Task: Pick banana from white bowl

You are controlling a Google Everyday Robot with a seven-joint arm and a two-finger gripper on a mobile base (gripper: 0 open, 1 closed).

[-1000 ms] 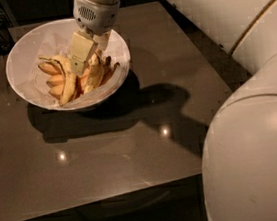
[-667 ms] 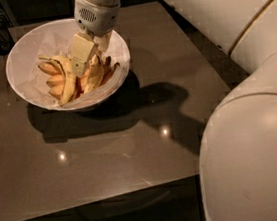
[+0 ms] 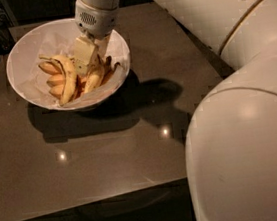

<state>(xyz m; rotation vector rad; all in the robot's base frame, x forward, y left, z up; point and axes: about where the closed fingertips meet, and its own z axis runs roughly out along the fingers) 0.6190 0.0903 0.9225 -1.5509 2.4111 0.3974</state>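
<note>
Pincer (image 3: 88,64) inside white bowl (image 3: 22,55), bananas (image 3: 67,79) crowding around

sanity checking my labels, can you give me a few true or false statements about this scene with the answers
1. The end effector is down inside the white bowl, among the bananas. True.
2. The white bowl stands on the floor. False: it stands on the dark table.
3. Several bananas lie in the bowl. True.
4. One banana lies on the table outside the bowl. False: all the bananas in view are in the bowl.
</note>
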